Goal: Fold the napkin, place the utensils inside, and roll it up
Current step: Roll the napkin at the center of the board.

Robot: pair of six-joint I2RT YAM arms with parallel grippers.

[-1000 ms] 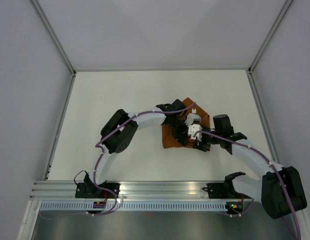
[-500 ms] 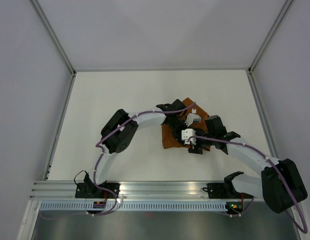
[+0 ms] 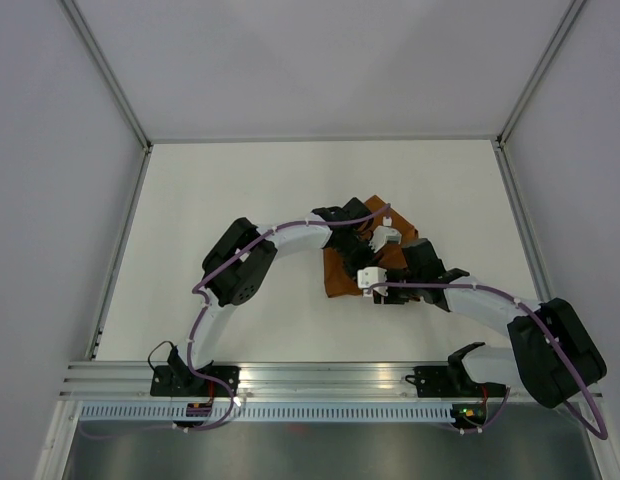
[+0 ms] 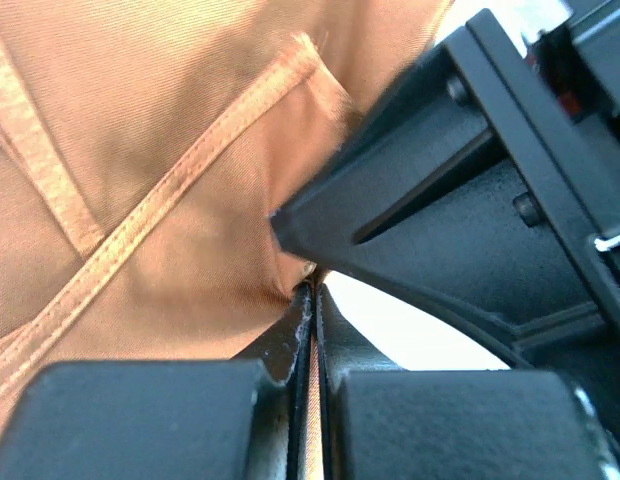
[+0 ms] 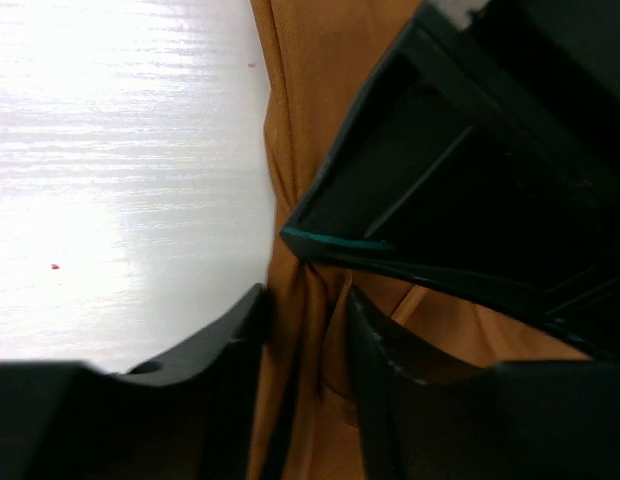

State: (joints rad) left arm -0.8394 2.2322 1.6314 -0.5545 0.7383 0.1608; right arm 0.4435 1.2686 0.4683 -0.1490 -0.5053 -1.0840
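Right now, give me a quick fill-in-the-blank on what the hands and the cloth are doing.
The left hand and right hand meet over a rust-orange ___. The left hand's fingers are ___ on a fold of it. The table beneath is ___ in colour.
Missing words: napkin; shut; white.

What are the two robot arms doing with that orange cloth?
Both arms are working on the napkin, which lies bunched up on the table. The left gripper is shut on a pinch of the cloth. The right gripper is open around a fold right beside it. The napkin isn't rolled up yet.
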